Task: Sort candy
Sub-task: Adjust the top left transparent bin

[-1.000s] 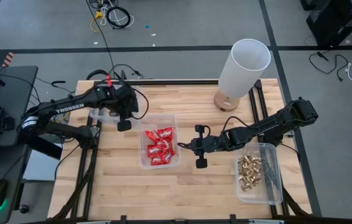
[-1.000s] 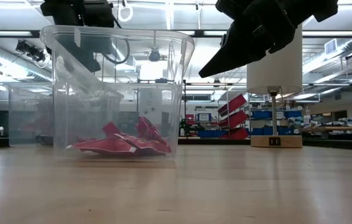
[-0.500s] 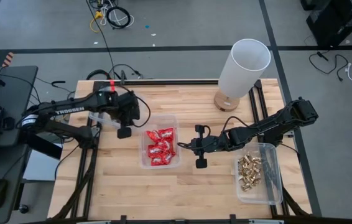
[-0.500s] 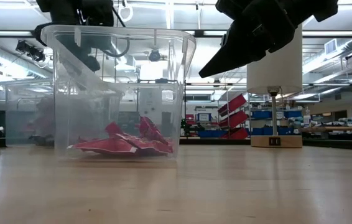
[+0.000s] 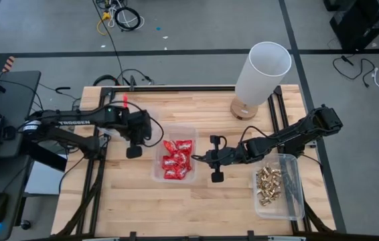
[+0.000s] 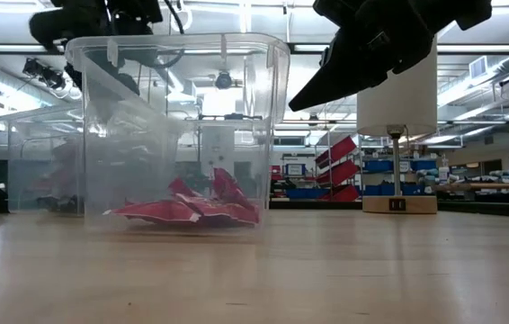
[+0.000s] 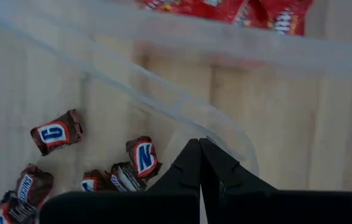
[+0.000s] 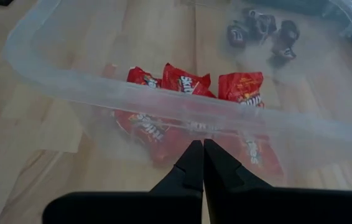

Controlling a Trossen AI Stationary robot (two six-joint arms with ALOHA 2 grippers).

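Note:
Red candy packets [image 5: 178,159] lie in a clear bin [image 5: 157,175] at the table's middle. Gold candy pieces [image 5: 268,185] fill a clear bin [image 5: 290,201] at the near right. Dark mini bars [image 7: 58,132] lie in a third clear bin, mostly hidden under my left arm. My left gripper [image 7: 199,152] is shut and points steeply down over that bin's corner rim [image 7: 163,102], beside the red bin's left wall. My right gripper [image 8: 199,152] is shut and slants down at the red bin's right wall [image 8: 163,102]. My left gripper's shut tips stand at the corner rim of the dark-bar bin; whether they touch it or the red bin I cannot tell. My right gripper's shut tips stand right at the red bin's right wall; whether they touch it I cannot tell.
A white lamp [image 5: 260,73] on a wooden base stands at the far right of the table. Bare wood lies along the near edge [image 5: 196,207] between the bins. A laptop and a mouse sit on a desk off the table's left side.
My left gripper has swung toward the table's near edge and toward the red bin, staying shut. The red-candy bin has slid a little toward the table's right, toward my right gripper, and its packets have shifted with it.

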